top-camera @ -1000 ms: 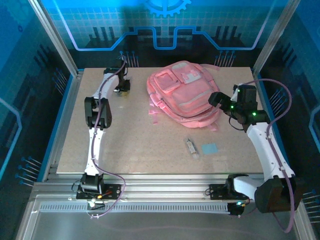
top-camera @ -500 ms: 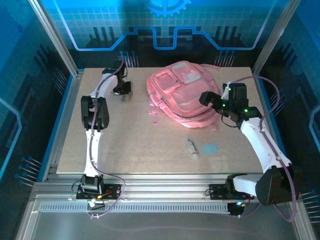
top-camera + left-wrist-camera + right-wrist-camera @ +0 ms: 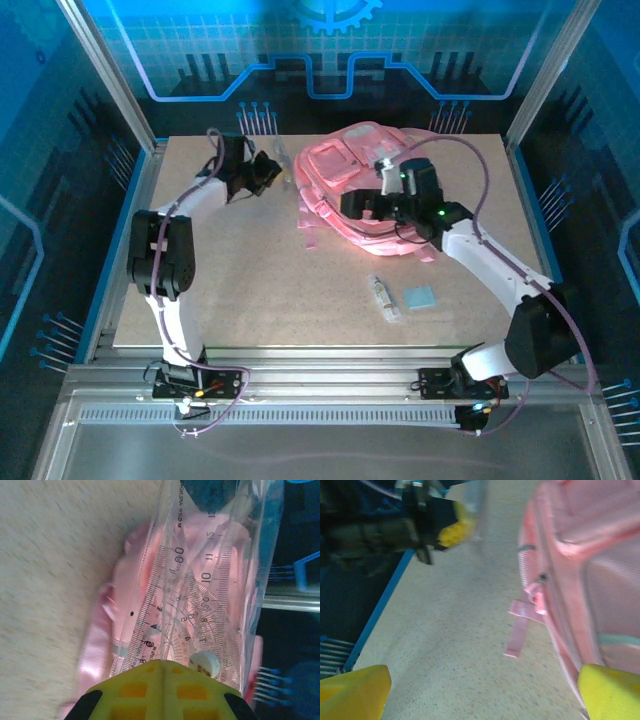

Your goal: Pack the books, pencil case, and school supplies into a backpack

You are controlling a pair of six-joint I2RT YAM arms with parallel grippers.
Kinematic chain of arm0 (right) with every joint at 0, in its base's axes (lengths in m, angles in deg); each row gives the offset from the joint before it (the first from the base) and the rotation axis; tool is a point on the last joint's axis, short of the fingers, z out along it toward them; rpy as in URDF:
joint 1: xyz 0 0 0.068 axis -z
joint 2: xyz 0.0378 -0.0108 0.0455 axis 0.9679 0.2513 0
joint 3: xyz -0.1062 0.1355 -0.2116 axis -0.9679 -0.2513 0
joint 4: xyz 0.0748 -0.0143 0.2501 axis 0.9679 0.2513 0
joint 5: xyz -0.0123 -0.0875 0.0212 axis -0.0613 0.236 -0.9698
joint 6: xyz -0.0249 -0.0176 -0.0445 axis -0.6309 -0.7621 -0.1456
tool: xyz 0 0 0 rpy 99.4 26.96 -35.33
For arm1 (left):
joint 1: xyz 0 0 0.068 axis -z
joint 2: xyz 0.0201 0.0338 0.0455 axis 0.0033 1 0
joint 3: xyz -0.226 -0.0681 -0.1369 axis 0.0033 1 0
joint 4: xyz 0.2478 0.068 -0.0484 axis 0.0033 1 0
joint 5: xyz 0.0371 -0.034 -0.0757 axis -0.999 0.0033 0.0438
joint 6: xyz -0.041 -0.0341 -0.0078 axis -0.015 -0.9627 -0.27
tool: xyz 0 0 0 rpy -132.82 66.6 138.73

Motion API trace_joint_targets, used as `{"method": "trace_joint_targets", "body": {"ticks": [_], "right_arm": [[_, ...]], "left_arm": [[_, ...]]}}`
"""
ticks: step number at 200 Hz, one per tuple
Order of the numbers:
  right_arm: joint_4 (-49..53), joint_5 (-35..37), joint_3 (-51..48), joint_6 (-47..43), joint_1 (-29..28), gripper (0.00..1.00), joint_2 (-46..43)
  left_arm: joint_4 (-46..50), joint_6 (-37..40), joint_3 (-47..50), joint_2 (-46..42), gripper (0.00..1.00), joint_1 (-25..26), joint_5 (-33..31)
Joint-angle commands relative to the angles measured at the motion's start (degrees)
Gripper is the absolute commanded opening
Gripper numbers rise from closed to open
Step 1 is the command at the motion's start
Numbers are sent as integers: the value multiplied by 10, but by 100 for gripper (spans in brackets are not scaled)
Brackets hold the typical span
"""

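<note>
The left gripper (image 3: 161, 680) is clamped shut on a clear plastic sleeve of rulers and a protractor (image 3: 200, 605), holding it at the far left of the table, just beside the large pink fabric backpack (image 3: 335, 165). The right gripper (image 3: 352, 205), its jaws spread wide and empty, hangs over the backpack's left side.

The step in hand looks like loading the school supplies. Next, the right gripper probably needs to hold an opening apart so the sleeve can slide in. A small whitish tube (image 3: 382, 296) and a light-blue square pad (image 3: 420, 297) lie nearer, right of centre.

Whether any zip is open I cannot tell: the right wrist view is blurred, and the right arm covers part of the backpack.
</note>
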Motion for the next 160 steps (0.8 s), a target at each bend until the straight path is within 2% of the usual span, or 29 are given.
{"method": "trace_joint_targets", "body": {"ticks": [1,41,103,111,141,160], "right_arm": [[-64,16,22,-66,-27,97,25],[-135,33,25,-105,-47,93,75],[-145,76,40,-163,-47,81,128],[-157,77,34,-162,-46,78,129],[-202,94,25,-152,-46,53,130],[-226,102,17,-149,-46,41,123]], "left_arm": [[-174,-173,57,-42,0,44,11],[-259,-279,124,-79,0,98,-24],[-248,-301,179,-158,0,155,-60],[-246,-302,183,-166,0,158,-63],[-231,-299,192,-185,0,173,-76],[-234,-307,202,-188,0,180,-81]]}}
